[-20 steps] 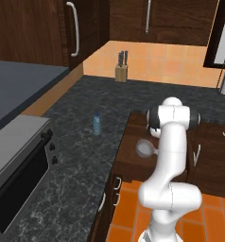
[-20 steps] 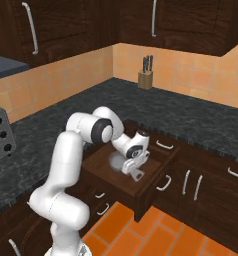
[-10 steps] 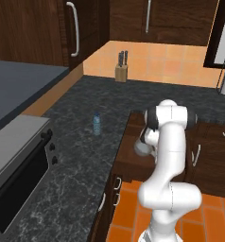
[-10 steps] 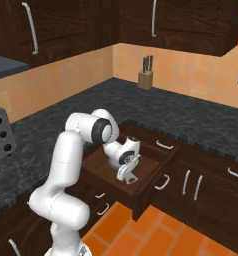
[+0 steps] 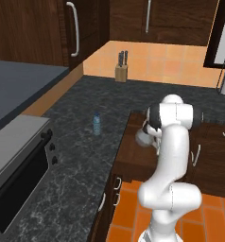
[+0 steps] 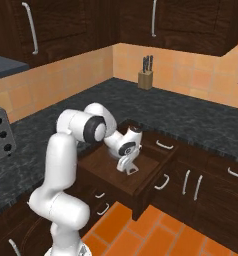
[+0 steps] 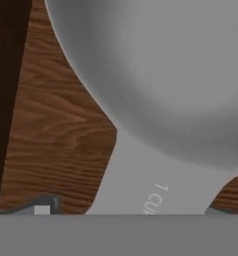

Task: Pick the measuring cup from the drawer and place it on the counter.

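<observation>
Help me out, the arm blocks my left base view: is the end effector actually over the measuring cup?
Observer: Yes. In the hand view the measuring cup is held above the wood floor of the drawer, right in front of the end effector.
Operator: Which part is it lined up on?
Observer: The flat handle. It runs between the two fingertips, with bare wood showing beside it, and the end effector is closed and gripping the handle.
Operator: Is the drawer out far enough?
Observer: In the right base view it stands pulled well out from under the counter, and the end effector points down into it.
</observation>
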